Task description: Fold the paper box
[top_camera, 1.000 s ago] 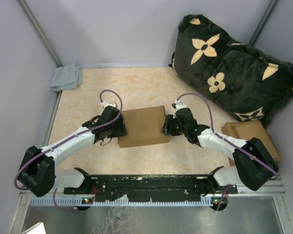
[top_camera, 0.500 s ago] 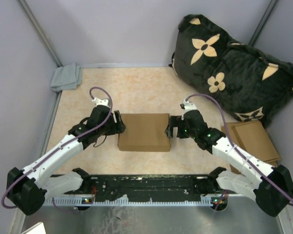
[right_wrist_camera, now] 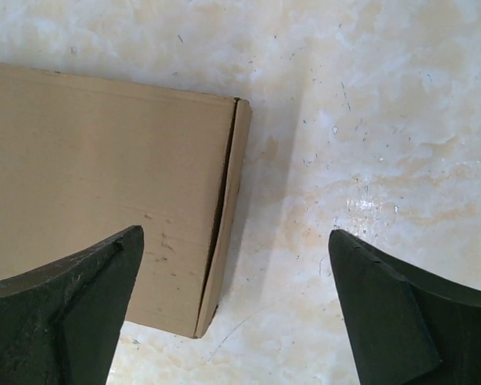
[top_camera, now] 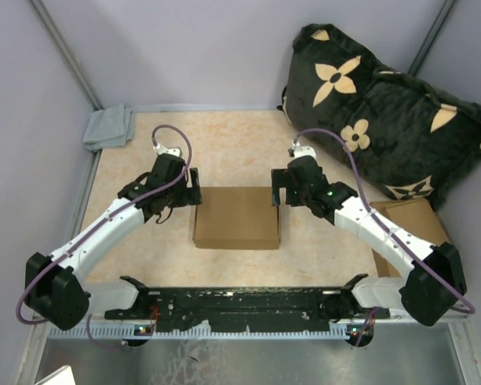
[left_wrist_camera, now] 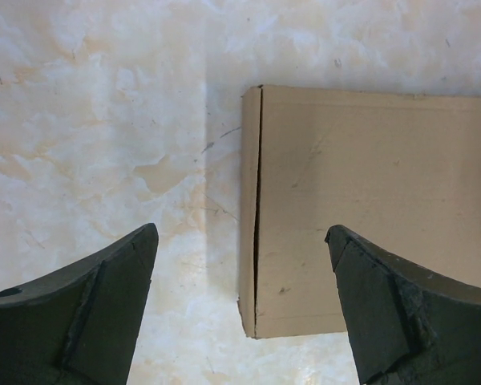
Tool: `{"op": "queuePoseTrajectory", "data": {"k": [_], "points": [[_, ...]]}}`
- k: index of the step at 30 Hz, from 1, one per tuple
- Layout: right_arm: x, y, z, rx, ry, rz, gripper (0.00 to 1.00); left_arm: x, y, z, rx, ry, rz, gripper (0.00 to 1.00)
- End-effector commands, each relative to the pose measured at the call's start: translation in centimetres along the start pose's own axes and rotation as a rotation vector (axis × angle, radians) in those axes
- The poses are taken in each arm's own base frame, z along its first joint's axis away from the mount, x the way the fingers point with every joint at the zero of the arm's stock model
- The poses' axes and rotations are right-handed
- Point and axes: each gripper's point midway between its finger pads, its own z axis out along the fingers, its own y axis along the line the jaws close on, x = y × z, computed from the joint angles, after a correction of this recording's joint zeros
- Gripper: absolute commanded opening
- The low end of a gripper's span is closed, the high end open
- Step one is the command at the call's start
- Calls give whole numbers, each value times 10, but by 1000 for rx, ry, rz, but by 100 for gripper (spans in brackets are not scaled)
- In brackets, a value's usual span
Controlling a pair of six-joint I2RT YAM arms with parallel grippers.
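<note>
The paper box (top_camera: 236, 216) is plain brown cardboard and lies closed and flat-topped on the beige table, between the two arms. My left gripper (top_camera: 193, 191) is open and empty above the box's far left corner; the left wrist view shows that corner (left_wrist_camera: 369, 208) between the spread fingers, with a thin gap along the side wall. My right gripper (top_camera: 277, 192) is open and empty above the far right corner; the right wrist view shows the box (right_wrist_camera: 104, 192) with the same kind of gap at its edge. Neither gripper touches the box.
A grey cloth (top_camera: 109, 127) lies in the far left corner. A black cushion with tan flowers (top_camera: 385, 112) leans at the far right. A stack of flat brown cardboard (top_camera: 417, 228) lies at the right edge, under the right arm.
Both grippers have let go of the box's sides and moved up and away to its far corners. The box has settled square and a little nearer the arms' bases.
</note>
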Motion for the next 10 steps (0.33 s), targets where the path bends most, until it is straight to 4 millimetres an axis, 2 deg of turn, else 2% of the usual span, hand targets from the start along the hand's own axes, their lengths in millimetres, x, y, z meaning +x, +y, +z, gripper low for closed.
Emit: {"op": "queuePoseTrajectory", "data": {"k": [1, 6, 10], "points": [[-15, 4, -13, -54, -74, -14, 99, -5, -1, -9, 23, 3, 95, 93], [-15, 9, -19, -113, -123, -16, 99, 8, 8, -6, 14, 12, 133, 93], [-13, 10, -20, -136, -137, -27, 99, 10, 8, -6, 19, 15, 137, 93]]}}
